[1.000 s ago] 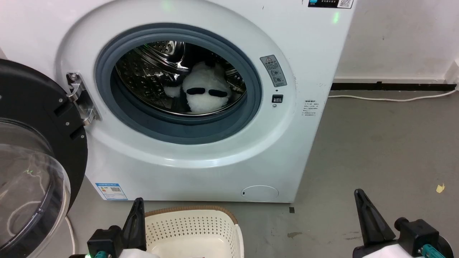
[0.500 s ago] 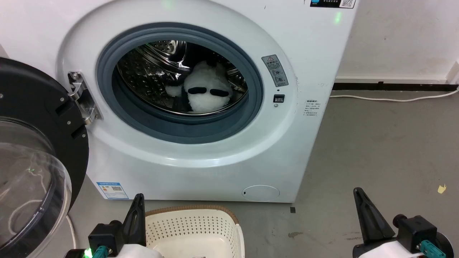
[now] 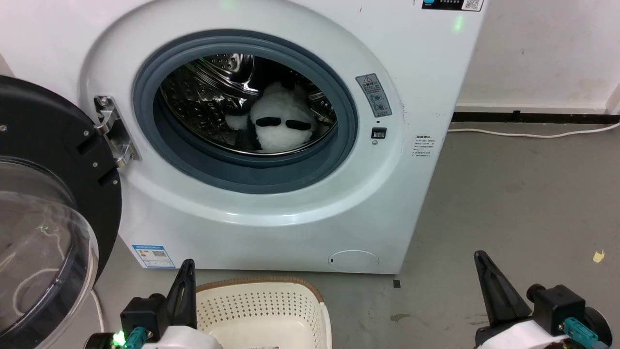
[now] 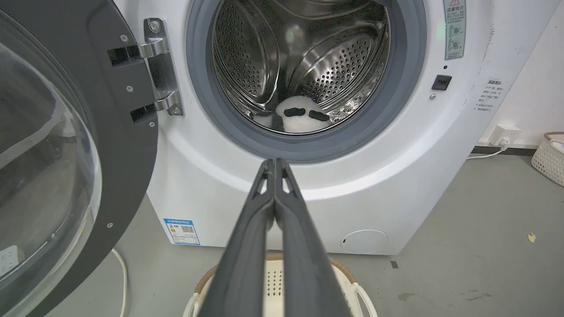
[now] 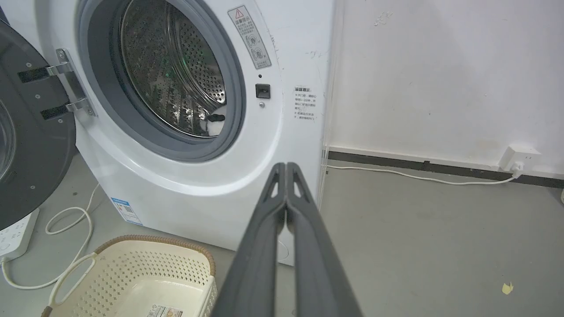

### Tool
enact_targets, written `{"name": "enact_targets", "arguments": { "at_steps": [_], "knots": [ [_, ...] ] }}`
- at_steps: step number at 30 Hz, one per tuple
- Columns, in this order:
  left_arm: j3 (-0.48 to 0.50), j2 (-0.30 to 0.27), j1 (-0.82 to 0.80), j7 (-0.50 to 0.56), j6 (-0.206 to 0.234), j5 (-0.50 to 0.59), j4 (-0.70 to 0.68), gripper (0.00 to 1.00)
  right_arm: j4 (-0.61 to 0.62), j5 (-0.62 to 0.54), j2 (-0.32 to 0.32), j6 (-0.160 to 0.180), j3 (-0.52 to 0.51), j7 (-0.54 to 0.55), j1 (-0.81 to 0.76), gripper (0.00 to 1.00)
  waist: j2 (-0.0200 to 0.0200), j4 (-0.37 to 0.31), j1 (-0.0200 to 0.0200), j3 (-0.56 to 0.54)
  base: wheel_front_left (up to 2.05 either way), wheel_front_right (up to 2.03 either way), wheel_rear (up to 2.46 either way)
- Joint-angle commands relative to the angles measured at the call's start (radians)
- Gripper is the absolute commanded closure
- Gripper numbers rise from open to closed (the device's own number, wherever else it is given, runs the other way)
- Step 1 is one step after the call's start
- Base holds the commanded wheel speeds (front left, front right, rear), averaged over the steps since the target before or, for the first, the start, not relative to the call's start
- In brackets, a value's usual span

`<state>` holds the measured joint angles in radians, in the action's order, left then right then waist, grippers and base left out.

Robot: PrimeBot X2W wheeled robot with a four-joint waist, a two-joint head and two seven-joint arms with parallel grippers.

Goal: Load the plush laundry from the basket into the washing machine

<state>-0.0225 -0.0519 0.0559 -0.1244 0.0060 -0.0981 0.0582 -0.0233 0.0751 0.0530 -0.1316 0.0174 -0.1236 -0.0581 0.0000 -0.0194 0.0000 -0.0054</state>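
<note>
Left claw (image 4: 274,161) and right claw (image 5: 286,164) both pressed together, empty, low before the washing machine (image 3: 271,213). Panda toy (image 3: 281,123) lying inside the drum (image 3: 203,97), door (image 3: 48,145) swung wide; basket (image 3: 261,303) on floor (image 3: 508,194) just beside left claw.

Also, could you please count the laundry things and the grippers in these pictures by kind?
Washing machine: 1
Plush panda: 1
Baskets: 2, the cream basket in front of the machine and a second basket at the right edge of the left wrist view
Grippers: 2, the left gripper and the right gripper, both shut
Total: 6
</note>
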Motion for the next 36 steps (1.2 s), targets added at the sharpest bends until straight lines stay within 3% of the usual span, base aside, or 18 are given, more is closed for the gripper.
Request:
{"name": "enact_targets", "arguments": {
  "at_steps": [1, 36],
  "knots": [
    [0.002, 0.001, -0.017, 0.005, -0.002, 0.011, -0.007, 1.0, 0.006, -0.01, -0.001, 0.001, -0.003, 0.004, 0.014, 1.0, 0.0, 0.0, 0.0, 0.0, 0.0, 0.0, 0.0],
    [0.014, 0.001, -0.04, 0.075, -0.004, 0.062, -0.037, 1.0, 0.016, -0.048, -0.002, 0.001, -0.011, 0.074, 0.04, 1.0, 0.0, 0.011, 0.0, 0.003, 0.0, 0.0, 0.0]
  ]
}}
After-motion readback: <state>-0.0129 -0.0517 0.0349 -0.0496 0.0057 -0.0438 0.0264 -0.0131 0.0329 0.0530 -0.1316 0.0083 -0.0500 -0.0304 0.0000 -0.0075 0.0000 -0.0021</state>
